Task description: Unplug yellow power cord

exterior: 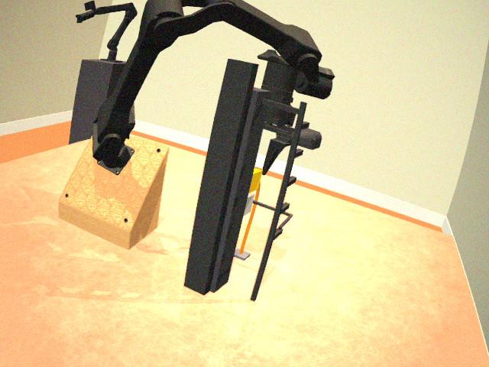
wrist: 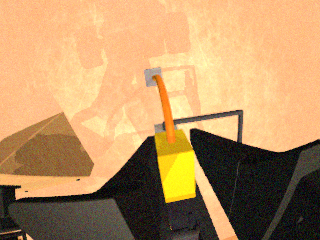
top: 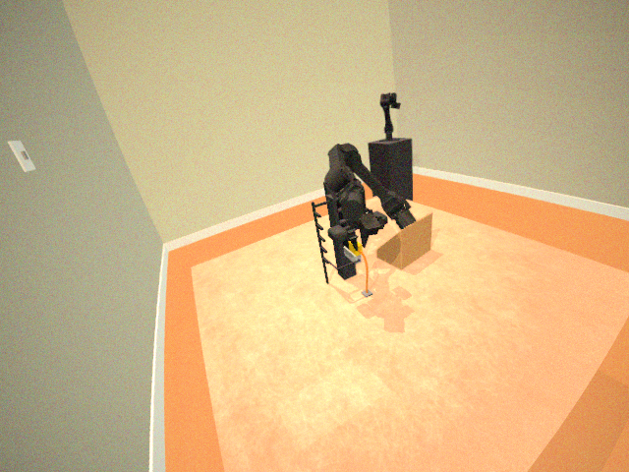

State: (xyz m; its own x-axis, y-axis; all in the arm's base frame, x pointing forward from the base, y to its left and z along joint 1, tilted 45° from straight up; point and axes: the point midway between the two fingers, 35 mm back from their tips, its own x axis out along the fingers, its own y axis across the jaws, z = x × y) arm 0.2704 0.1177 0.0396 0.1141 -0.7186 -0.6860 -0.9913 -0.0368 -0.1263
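My gripper (wrist: 172,138) is around the yellow plug (wrist: 176,172) but not closed on it, which sits in the middle of the wrist view with one dark finger (wrist: 136,176) close at its left side and a gap between the other and its right. An orange cord (wrist: 164,103) rises from the plug's top edge and curves up to a small grey plate (wrist: 152,78) lying on the floor (wrist: 254,34) in the upper middle of that frame. In the exterior view the plug (exterior: 255,180) shows only as a yellow sliver at the centre, just right of the tall dark upright strip (exterior: 221,173), with a pale grey block (exterior: 248,203) directly under it and touching it; whether the plug has parted from that block I cannot tell. The cord (exterior: 247,227) runs down from there to the grey plate (exterior: 241,254) at the strip's foot. A thin dark rack (exterior: 278,201) with short rungs leans just to the right. My arm (exterior: 221,19) arches over from a tan wedge-shaped base (exterior: 114,197) at left centre. In the top view, the plug (top: 356,247) is a small yellow spot at the centre.
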